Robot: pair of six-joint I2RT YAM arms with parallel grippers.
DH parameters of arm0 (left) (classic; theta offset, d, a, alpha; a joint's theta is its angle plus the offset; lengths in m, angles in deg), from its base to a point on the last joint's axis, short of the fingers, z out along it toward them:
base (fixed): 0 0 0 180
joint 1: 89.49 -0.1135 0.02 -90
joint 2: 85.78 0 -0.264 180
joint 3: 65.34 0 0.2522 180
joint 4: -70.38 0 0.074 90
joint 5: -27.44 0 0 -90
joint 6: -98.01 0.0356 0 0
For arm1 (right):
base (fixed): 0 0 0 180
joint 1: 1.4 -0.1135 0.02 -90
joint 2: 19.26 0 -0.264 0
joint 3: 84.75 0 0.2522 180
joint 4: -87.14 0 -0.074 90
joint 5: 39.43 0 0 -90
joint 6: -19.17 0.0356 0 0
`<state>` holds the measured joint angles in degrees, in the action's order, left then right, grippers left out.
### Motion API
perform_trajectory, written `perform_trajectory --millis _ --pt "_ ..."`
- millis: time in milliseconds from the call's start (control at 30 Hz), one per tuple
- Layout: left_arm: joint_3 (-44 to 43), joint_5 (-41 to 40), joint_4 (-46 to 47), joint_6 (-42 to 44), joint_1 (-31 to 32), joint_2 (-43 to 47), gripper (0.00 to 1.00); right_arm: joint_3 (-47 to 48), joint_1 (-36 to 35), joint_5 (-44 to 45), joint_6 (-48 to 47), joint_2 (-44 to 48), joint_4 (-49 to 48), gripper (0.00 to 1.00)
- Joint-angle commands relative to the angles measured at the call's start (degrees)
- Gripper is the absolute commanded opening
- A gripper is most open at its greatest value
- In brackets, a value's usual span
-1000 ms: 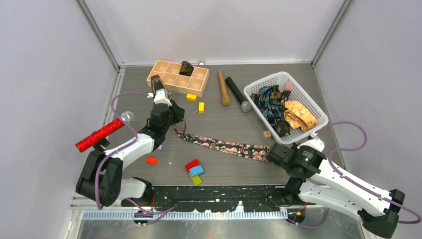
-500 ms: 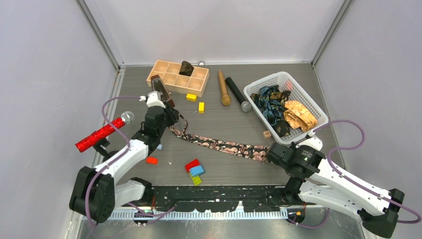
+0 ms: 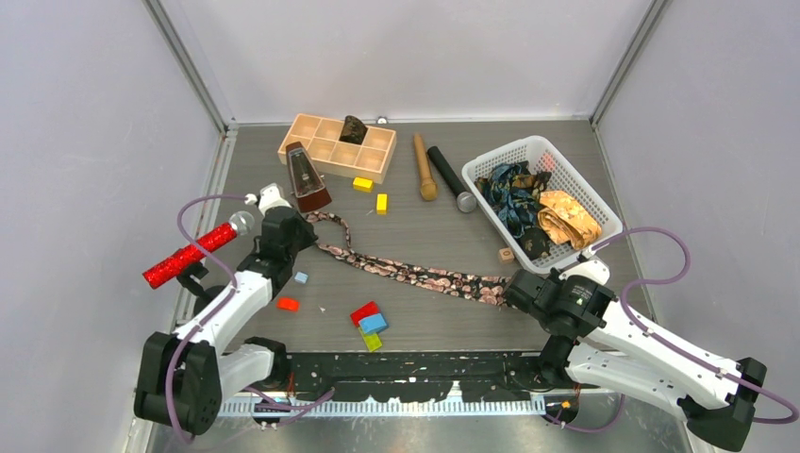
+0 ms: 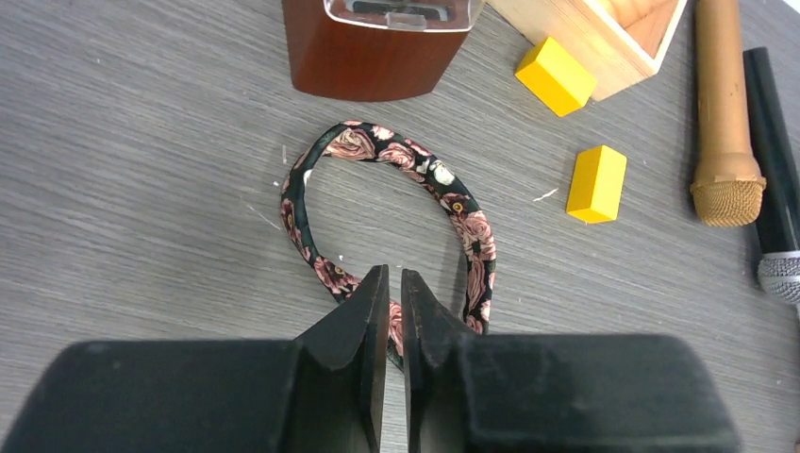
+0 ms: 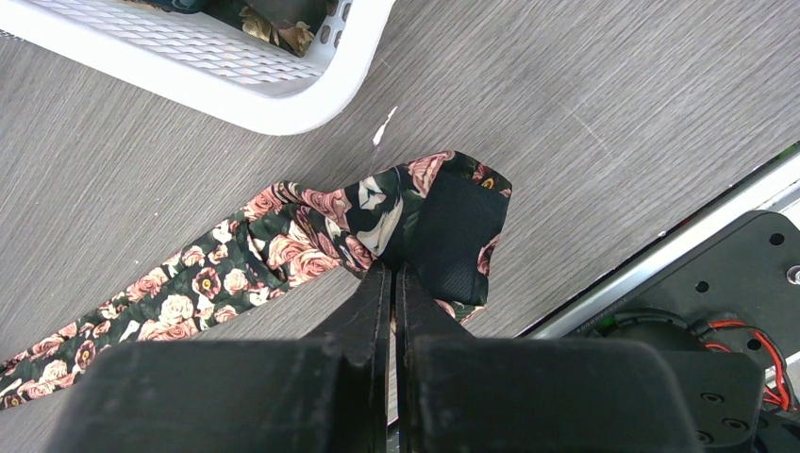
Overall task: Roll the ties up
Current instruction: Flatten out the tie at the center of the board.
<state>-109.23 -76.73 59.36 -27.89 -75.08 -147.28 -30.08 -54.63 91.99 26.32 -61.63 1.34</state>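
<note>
A black tie (image 3: 415, 276) with pink roses lies stretched across the table. Its narrow end curls into a loop (image 4: 453, 193) just in front of the metronome (image 4: 377, 47). My left gripper (image 3: 298, 230) (image 4: 394, 274) is nearly shut and empty, above the loop. My right gripper (image 3: 514, 288) (image 5: 391, 269) is shut on the folded wide end (image 5: 443, 212), close to the table's near edge. Blue-teal (image 3: 509, 189) and golden-orange (image 3: 566, 219) ties lie bundled in the white basket (image 3: 500, 155).
A wooden compartment tray (image 3: 321, 149) stands at the back. A wooden microphone (image 3: 424, 167) and a black one (image 3: 450, 176) lie beside the basket. Yellow blocks (image 3: 381, 203), coloured blocks (image 3: 370, 321) and a red glittery microphone (image 3: 187, 255) are nearby.
My left gripper moved left and nearer, away from the metronome, closed briefly and began to open again. The tie's narrow end was drawn into a loop. The right arm stayed still.
</note>
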Motion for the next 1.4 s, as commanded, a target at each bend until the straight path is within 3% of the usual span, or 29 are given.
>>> perform_trajectory --millis 0,67,200,367,500,600,667,833,1000,1367 --pt "-0.3 3.7 2.1 -0.8 -1.1 0.1 0.18 0.1 0.1 1.5 0.0 0.2 -0.7 0.0" --pt "-0.9 4.3 2.3 -0.8 -1.1 -0.6 0.26 0.0 0.1 1.5 0.1 0.3 -0.7 0.02" --pt "-1.1 4.4 2.5 -0.8 -1.2 -1.5 0.29 0.3 0.1 0.9 -0.1 0.8 -0.6 0.14" --pt "-0.6 4.5 2.9 -1.0 -1.3 -1.1 0.29 1.4 0.1 1.2 0.5 1.4 1.9 0.5" --pt "-0.6 4.2 2.4 -0.9 -1.6 -0.2 0.29 4.1 0.1 3.2 0.9 1.0 5.3 0.59" --pt "-0.6 4.2 2.1 -0.7 -2.0 0.4 0.29 7.5 0.1 5.2 -1.9 -0.6 6.1 0.62" --pt "-0.5 4.4 1.9 -0.7 -2.1 0.5 0.29 9.2 0.1 5.2 -9.0 -2.6 0.1 0.59" --pt "-0.6 4.9 1.9 -0.9 -2.1 0.6 0.29 10.2 0.2 -6.8 -26.3 -13.8 -16.8 0.51" --pt "-0.7 5.1 1.3 -0.9 -2.2 1.5 0.29 9.0 0.5 -20.4 -30.4 -25.9 -28.7 0.47" --pt "-0.8 5.6 1.2 -0.8 -2.2 2.1 0.29 6.5 5.7 -25.2 -38.1 -35.5 -35.6 0.43"
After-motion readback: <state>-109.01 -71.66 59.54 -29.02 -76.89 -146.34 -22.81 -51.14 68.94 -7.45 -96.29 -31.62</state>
